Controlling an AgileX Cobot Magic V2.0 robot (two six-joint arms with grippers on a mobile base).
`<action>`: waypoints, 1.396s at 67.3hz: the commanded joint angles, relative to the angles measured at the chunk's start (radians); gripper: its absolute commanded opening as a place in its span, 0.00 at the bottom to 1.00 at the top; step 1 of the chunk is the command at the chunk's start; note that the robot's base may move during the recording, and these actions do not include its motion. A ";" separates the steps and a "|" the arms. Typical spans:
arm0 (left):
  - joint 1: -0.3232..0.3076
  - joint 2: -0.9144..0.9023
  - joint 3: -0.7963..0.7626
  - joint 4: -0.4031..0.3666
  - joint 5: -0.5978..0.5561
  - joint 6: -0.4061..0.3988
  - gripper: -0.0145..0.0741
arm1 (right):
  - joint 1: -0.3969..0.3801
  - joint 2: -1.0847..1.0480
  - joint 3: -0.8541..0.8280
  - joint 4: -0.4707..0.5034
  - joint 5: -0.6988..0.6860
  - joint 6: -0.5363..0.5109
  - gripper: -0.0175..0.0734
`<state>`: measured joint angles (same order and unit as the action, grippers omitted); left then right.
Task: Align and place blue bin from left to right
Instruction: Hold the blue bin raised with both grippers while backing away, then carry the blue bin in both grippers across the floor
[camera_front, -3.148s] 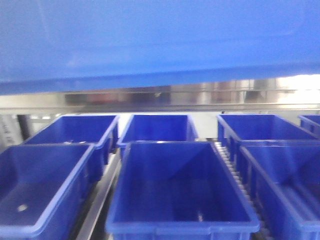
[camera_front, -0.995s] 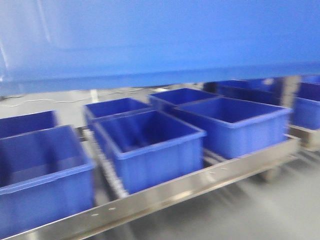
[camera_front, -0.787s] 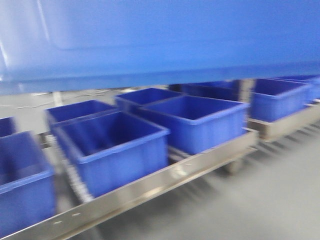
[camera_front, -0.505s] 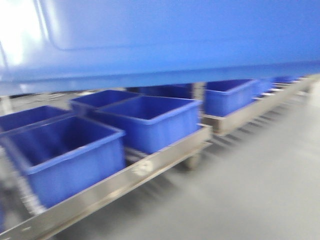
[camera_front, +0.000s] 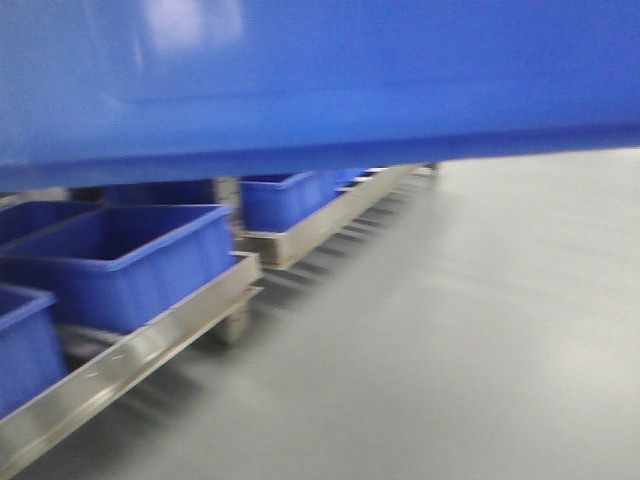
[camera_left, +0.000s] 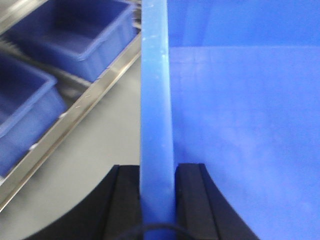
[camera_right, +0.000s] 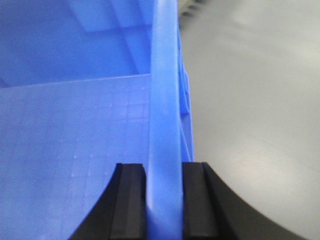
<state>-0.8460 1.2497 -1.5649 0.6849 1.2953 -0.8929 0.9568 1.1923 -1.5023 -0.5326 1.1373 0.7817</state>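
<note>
We held the blue bin (camera_front: 320, 90) crosswise: left gripper (camera_left: 157, 200) clamped on its left wall, right gripper (camera_right: 163, 200) on its right; racked bins (camera_front: 130, 262) lay to our left.

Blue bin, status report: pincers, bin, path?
Left pincer shut on blue bin rim; right pincer same, opposite rim. Bin carried off the floor. Rack of other bins at left; floor ahead open.
</note>
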 joint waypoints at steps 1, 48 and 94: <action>-0.009 -0.010 -0.011 0.021 -0.074 -0.004 0.04 | 0.004 -0.015 -0.009 -0.030 -0.102 -0.005 0.11; -0.009 -0.010 -0.011 0.021 -0.074 -0.004 0.04 | 0.004 -0.015 -0.009 -0.030 -0.102 -0.005 0.11; -0.009 -0.010 -0.011 0.021 -0.074 -0.004 0.04 | 0.004 -0.015 -0.009 -0.030 -0.102 -0.005 0.11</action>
<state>-0.8460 1.2497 -1.5649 0.6849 1.2953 -0.8929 0.9568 1.1923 -1.5023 -0.5326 1.1373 0.7817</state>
